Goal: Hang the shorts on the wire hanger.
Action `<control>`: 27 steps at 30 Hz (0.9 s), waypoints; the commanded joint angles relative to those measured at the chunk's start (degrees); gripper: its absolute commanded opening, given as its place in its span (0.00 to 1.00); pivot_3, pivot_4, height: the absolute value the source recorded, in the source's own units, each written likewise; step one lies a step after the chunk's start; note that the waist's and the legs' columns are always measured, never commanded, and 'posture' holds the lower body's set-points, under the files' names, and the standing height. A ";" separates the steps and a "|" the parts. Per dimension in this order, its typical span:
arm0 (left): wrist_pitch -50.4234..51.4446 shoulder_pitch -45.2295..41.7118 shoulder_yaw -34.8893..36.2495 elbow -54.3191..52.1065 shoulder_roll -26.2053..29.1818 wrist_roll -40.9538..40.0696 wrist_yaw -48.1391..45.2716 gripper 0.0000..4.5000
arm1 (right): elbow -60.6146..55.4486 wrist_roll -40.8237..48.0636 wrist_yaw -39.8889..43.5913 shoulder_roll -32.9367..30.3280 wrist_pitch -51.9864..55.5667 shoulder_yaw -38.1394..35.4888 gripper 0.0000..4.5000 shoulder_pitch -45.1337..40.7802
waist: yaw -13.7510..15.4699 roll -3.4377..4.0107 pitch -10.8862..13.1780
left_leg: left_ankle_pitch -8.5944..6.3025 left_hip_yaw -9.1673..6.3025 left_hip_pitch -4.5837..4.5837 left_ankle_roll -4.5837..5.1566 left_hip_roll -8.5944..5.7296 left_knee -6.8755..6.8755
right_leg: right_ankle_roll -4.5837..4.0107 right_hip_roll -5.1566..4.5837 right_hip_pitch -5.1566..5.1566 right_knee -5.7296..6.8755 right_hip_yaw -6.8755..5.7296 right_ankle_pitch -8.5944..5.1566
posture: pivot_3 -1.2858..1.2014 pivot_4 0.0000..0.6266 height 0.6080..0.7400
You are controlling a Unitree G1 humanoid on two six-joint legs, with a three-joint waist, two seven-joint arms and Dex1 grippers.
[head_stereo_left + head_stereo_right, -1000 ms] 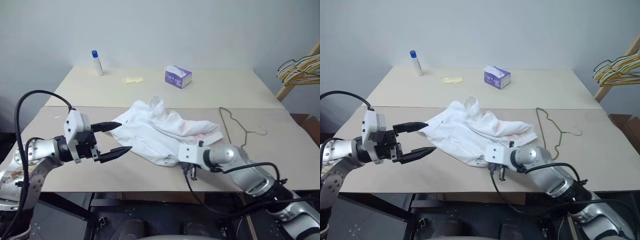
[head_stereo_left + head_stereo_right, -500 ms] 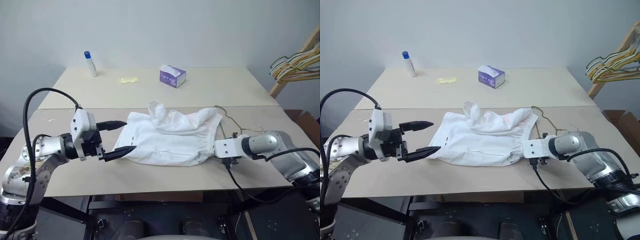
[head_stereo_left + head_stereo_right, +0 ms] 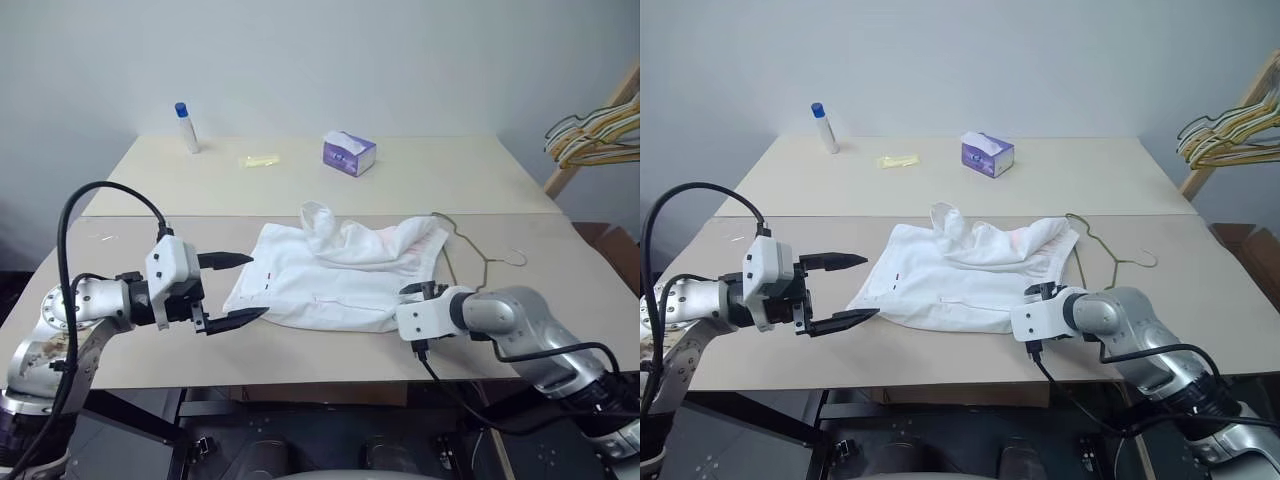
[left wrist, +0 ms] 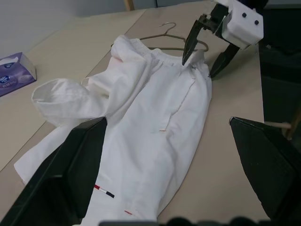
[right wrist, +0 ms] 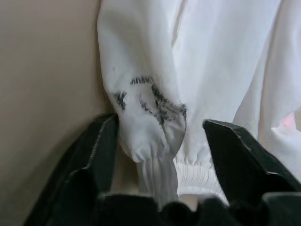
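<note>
- The shorts [image 3: 335, 280] lie spread on the table [image 3: 420, 190], the wire hanger [image 3: 470, 250] just beside their waistband.
- My right gripper [image 4: 207, 49] is released, fingers parted at that waistband.
- My left gripper [image 3: 235, 290] hovers wide open beside the shorts' hem.

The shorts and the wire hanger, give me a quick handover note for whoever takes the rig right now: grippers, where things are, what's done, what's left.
Left gripper: open, empty, at the hem end of the shorts, not gripping them.
Right gripper: open, its fingers either side of the gathered waistband corner, not closed on it.
The shorts lie roughly spread on the near table, one leg folded up at the far edge.
The wire hanger lies flat beside the waistband end, partly under the cloth, hook pointing away from the shorts.
Done: shorts laid out.
Left: grip the waistband, pick up the hanger and hang the shorts on it.
</note>
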 commanded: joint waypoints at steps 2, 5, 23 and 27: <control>-1.77 0.41 0.31 -0.86 0.52 0.76 -0.49 1.00 | 0.63 -3.68 -0.68 -0.68 -1.74 -1.37 0.38 -1.58 | -0.07 0.00 0.00 | 0.00 0.00 -0.02 0.00 0.00 -0.01 | 0.02 0.01 -0.01 -0.02 0.00 0.00 | 0.56 0.00 1.00; -2.38 1.02 0.15 -0.97 0.59 1.44 -0.62 1.00 | 1.09 -4.58 -0.52 -0.35 -2.47 -1.53 0.14 -1.73 | -0.16 0.00 0.00 | 0.00 0.00 -0.02 0.00 0.01 -0.03 | 0.02 0.02 -0.01 -0.01 -0.01 -0.01 | 0.56 0.00 1.00; -37.86 -4.44 -18.35 23.82 4.83 44.48 9.46 1.00 | -0.68 -2.57 -0.23 2.33 -1.76 -5.18 0.01 -1.08 | -0.13 0.04 0.02 | 0.00 0.11 0.03 0.00 0.03 -0.03 | -0.01 0.02 0.00 0.03 -0.04 0.00 | 0.53 0.00 1.00; -38.77 -7.19 -20.63 27.95 1.65 48.42 13.60 1.00 | -1.24 -2.80 -0.41 2.83 -1.15 -5.47 0.01 -0.76 | -0.05 0.14 -0.05 | 0.00 0.13 0.05 0.00 0.01 0.01 | 0.02 0.00 0.05 0.07 -0.06 0.02 | 0.53 0.00 1.00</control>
